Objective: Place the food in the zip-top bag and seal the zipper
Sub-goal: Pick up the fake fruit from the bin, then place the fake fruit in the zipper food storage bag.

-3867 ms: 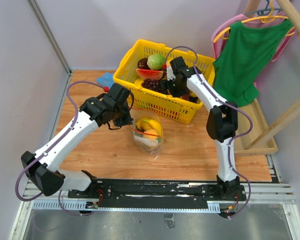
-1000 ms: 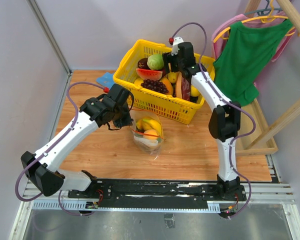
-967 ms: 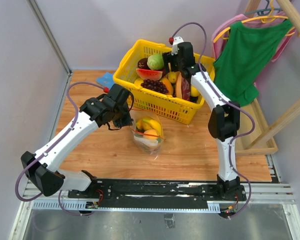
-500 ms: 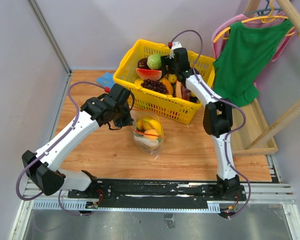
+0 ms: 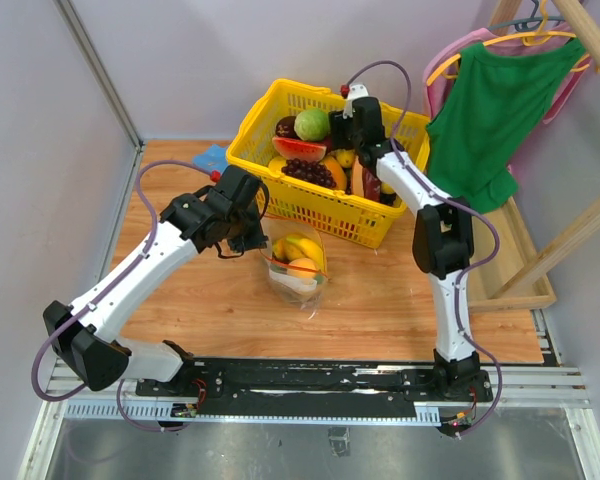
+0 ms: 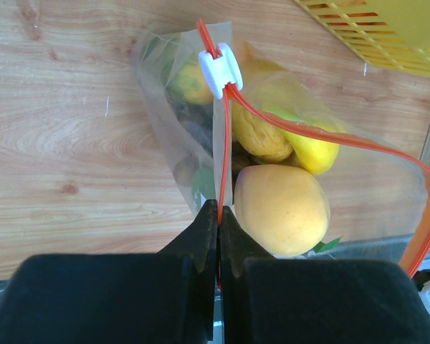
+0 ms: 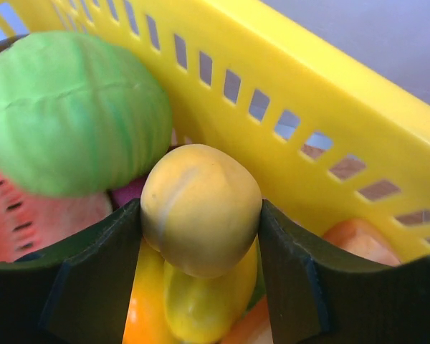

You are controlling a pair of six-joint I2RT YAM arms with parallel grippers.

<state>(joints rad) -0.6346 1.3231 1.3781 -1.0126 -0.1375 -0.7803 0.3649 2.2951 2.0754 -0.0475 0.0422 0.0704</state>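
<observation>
The clear zip-top bag (image 5: 298, 262) stands open on the wooden table, holding yellow and orange fruits (image 6: 281, 208). My left gripper (image 6: 218, 215) is shut on its orange-red zipper strip (image 6: 225, 158), below the white slider (image 6: 220, 69). My right gripper (image 7: 201, 215) is inside the yellow basket (image 5: 270, 100), shut on a round tan-yellow fruit (image 7: 201, 208). A green fruit (image 7: 72, 107) lies to its left, and it also shows in the top view (image 5: 312, 124). Yellow fruit (image 7: 201, 308) lies beneath the held one.
The basket also holds a red watermelon slice (image 5: 298, 149) and dark grapes (image 5: 305, 170). A blue cloth (image 5: 211, 156) lies at the back left. Green and pink clothes (image 5: 500, 100) hang on a wooden rack at the right.
My right gripper rose a little, moved toward the basket's back wall and now grips the tan-yellow fruit by the green one. The left arm and bag stayed still.
</observation>
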